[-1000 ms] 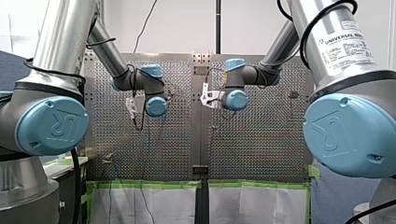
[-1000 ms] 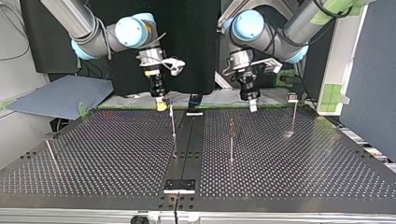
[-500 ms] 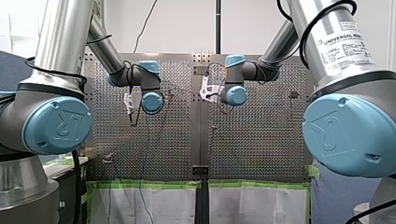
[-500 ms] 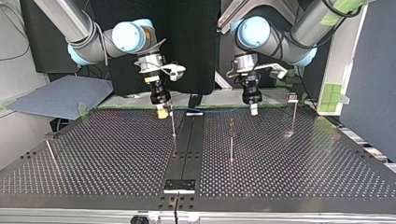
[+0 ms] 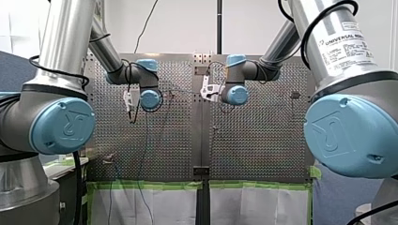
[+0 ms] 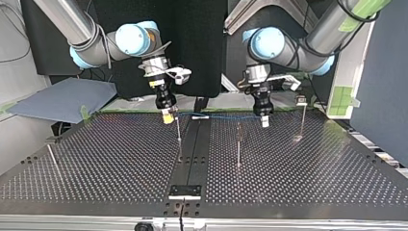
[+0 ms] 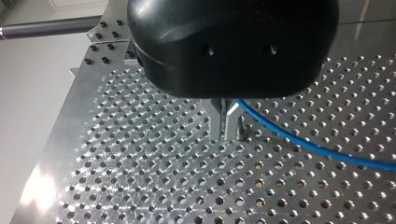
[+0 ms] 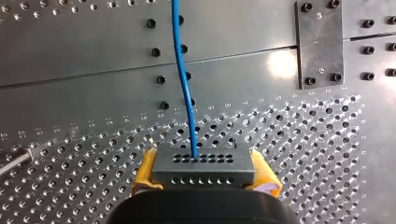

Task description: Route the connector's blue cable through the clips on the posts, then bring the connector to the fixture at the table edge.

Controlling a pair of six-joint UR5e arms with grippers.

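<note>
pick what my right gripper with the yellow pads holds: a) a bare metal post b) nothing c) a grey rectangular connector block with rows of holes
c: in the right wrist view the grey connector block sits clamped between the yellow pads of my right gripper, the thin blue cable running from it.

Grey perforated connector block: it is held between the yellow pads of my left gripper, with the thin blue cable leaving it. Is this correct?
Not my left: the right wrist view shows the grey perforated connector block held between the yellow pads of my right gripper, with the thin blue cable leaving it.
</note>
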